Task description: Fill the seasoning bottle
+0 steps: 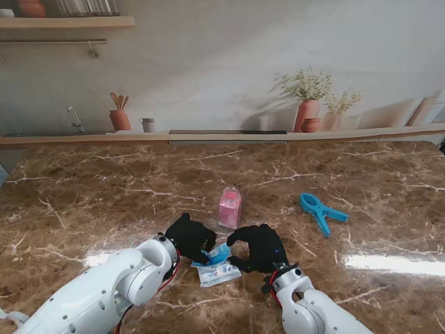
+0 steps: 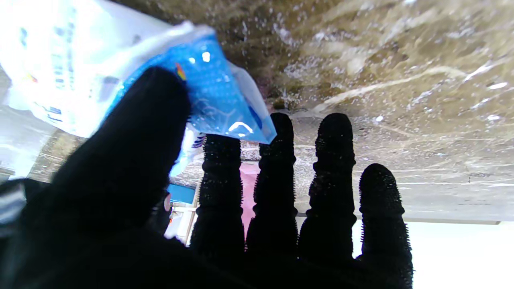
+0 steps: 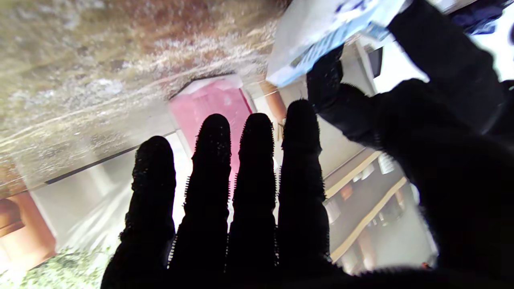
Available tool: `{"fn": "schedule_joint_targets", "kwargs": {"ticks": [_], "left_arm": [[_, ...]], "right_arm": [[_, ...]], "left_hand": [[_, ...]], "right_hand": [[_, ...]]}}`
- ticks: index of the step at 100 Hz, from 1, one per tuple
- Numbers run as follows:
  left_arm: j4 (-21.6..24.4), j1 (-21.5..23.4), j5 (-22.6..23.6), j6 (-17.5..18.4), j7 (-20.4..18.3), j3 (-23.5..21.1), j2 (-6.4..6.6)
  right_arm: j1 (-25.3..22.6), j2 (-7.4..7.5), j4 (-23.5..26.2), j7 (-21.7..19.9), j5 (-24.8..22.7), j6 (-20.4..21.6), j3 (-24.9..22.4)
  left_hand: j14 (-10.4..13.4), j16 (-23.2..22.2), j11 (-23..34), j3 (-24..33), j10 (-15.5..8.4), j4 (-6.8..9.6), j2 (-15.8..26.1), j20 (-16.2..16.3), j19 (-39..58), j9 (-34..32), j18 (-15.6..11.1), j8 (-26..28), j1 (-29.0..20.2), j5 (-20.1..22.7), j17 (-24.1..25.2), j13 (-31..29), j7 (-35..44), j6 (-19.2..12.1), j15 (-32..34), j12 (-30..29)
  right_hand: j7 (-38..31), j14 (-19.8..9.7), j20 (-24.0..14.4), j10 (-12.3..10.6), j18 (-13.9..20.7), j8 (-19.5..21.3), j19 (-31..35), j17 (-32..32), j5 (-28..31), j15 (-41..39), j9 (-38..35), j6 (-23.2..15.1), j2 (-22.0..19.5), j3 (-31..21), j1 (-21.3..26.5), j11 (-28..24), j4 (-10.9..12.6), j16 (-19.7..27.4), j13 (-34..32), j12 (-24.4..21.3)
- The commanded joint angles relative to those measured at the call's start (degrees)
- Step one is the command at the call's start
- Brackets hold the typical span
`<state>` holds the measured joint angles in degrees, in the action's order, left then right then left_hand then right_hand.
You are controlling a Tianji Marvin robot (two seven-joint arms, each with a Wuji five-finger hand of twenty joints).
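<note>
The stand view looks down from above the shoulders across the brown marble-patterned desk (image 1: pixel 104 202) toward the back wall, wide enough to take in both arms and the pink translucent seasoning bottle (image 1: pixel 229 207) standing mid-desk.

The left wrist view sits very close behind the black-gloved left hand (image 2: pixel 225 216), facing along its fingers toward that bottle (image 2: pixel 249 188), a pink sliver between two fingers, with the blue-and-white plastic refill pouch (image 2: pixel 217 88) filling one corner.

The right wrist view is equally close behind the black-gloved right hand (image 3: pixel 257 208), facing the same bottle (image 3: pixel 213 108).

All three views share the bottle, the pouch (image 1: pixel 217 266) (image 3: pixel 321 36) nearer to me than it, and the desk surface.
</note>
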<state>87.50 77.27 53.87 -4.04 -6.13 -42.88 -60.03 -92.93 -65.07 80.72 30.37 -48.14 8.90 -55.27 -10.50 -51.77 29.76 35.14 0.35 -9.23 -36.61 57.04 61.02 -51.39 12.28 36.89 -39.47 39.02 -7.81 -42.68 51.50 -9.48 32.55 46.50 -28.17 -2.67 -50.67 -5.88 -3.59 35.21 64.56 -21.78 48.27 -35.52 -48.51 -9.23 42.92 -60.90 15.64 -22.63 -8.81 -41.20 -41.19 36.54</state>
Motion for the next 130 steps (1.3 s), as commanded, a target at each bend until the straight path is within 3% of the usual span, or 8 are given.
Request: {"fn": "schedule_joint_targets", "kwargs": {"ticks": [1,43,63,70,95,114,127,130], "left_arm": [[-1.4,0.4,0.0,0.4,0.6,0.2,-0.16],[-4.2,0.8,-0.8,6.2,7.7,-0.4,-1.0],[-5.5,1.3,-0.6,8.4,12.5,-0.9,-1.59],[-5.3,1.6,-0.5,8.4,12.9,-1.2,-1.65],[-4.8,2.4,-1.9,6.6,11.3,-1.9,-1.72],[-3.3,4.0,-2.7,2.0,8.9,-3.2,-1.65],[-3.4,4.5,-6.5,1.4,7.5,-4.0,-1.98],[-3.8,4.5,-7.7,1.6,8.2,-4.0,-2.29]], "right_arm": [[-0.1,-0.55,0.9,-1.3,0.0,-2.7,0.3],[3.9,-0.17,1.3,-16.3,7.5,-12.9,5.5],[6.3,-0.44,-0.9,-16.3,7.2,-14.9,8.3],[7.0,-0.57,-2.0,-15.6,7.0,-14.5,9.1],[8.2,-1.44,-5.5,-10.8,6.8,-11.1,10.7],[7.5,-3.09,-7.9,-3.5,7.6,-9.9,10.3],[6.9,-4.12,-8.5,-0.5,9.2,-9.1,9.6],[6.8,-4.23,-8.5,-0.2,9.4,-9.0,9.5]], "left_hand": [[1.8,-1.2,-2.1,4.9,-2.0,-1.2,-3.7,-0.2,1.8,-4.9,0.1,0.8,-6.3,1.2,-0.7,-2.4,4.4,-4.1,2.2,6.7],[1.3,-0.7,-7.8,10.1,-1.0,-1.8,-7.3,-1.6,3.4,-14.8,0.3,-1.2,-5.1,7.3,-4.8,-10.1,5.1,-5.1,3.7,9.0],[1.2,-1.3,-8.2,12.9,-0.8,-2.27,-7.7,-1.9,3.8,-15.4,0.7,0.3,-3.8,7.0,-4.9,-10.9,5.2,-4.6,4.4,9.9],[1.2,-1.4,-8.2,13.2,-0.8,-2.27,-7.4,-1.9,3.8,-15.4,0.7,0.7,-3.6,6.7,-4.9,-11.0,5.2,-4.2,4.4,10.1],[1.0,-3.1,-8.5,11.5,-1.7,-1.4,-1.8,-2.6,1.3,-10.2,-0.3,4.0,-4.6,1.5,0.0,-4.8,5.5,-3.9,2.9,16.2],[-0.1,0.4,-4.6,6.3,0.7,3.66,5.3,-0.9,0.3,3.0,0.4,-11.6,9.2,-3.5,2.0,0.7,-18.7,6.4,-0.7,-14.8],[-1.0,0.7,-4.9,3.1,2.2,4.02,9.6,0.0,0.9,-0.1,0.8,-16.9,6.4,1.6,1.8,-0.6,-21.7,6.9,0.3,-18.6],[-1.1,0.5,-4.1,1.9,2.0,0.81,8.8,0.6,1.5,-2.2,0.9,-17.2,1.7,3.4,1.4,-1.8,-19.7,4.6,1.2,-18.7]], "right_hand": [[0.7,0.4,-1.8,0.4,-0.2,0.8,0.4,-0.7,-2.8,1.1,-0.6,1.9,-1.0,0.9,-1.7,0.3,1.8,1.2,-1.8,-0.8],[9.9,0.9,-0.5,2.2,0.2,-3.9,-2.0,2.4,-11.8,0.5,6.1,7.8,-4.1,6.5,-4.1,0.0,1.2,0.5,3.5,-0.2],[-3.6,0.3,-3.3,0.2,0.6,6.2,3.7,-0.6,-0.2,-6.0,-1.5,1.8,2.9,-1.5,3.1,-7.1,1.1,-3.4,0.3,6.2],[-20.3,0.0,-3.5,-0.7,0.4,-3.3,6.9,-2.4,0.7,-9.1,-6.7,-3.6,9.7,-5.0,11.6,-9.7,-8.4,-5.2,-2.2,11.0],[-26.6,-0.7,-2.2,-1.6,-0.9,1.9,18.8,-14.4,7.6,-19.2,-22.7,-9.5,11.9,-11.7,16.7,-13.5,-8.3,-8.5,-16.9,18.7],[-24.0,-0.6,-0.4,-2.8,-0.5,14.0,21.0,-14.9,7.3,-22.0,-22.2,-11.7,9.8,-16.3,16.7,-15.8,-6.1,-11.9,-16.7,24.9],[-23.9,-0.5,-0.4,-3.1,-0.3,15.6,20.8,-14.4,7.0,-22.2,-21.8,-12.1,8.7,-16.7,16.8,-16.1,-5.7,-12.2,-16.1,25.8],[-23.9,-0.5,-0.4,-3.1,-0.3,15.7,20.8,-14.3,7.1,-22.2,-21.8,-12.1,8.6,-16.6,16.9,-16.1,-5.7,-12.2,-15.9,25.8]]}}
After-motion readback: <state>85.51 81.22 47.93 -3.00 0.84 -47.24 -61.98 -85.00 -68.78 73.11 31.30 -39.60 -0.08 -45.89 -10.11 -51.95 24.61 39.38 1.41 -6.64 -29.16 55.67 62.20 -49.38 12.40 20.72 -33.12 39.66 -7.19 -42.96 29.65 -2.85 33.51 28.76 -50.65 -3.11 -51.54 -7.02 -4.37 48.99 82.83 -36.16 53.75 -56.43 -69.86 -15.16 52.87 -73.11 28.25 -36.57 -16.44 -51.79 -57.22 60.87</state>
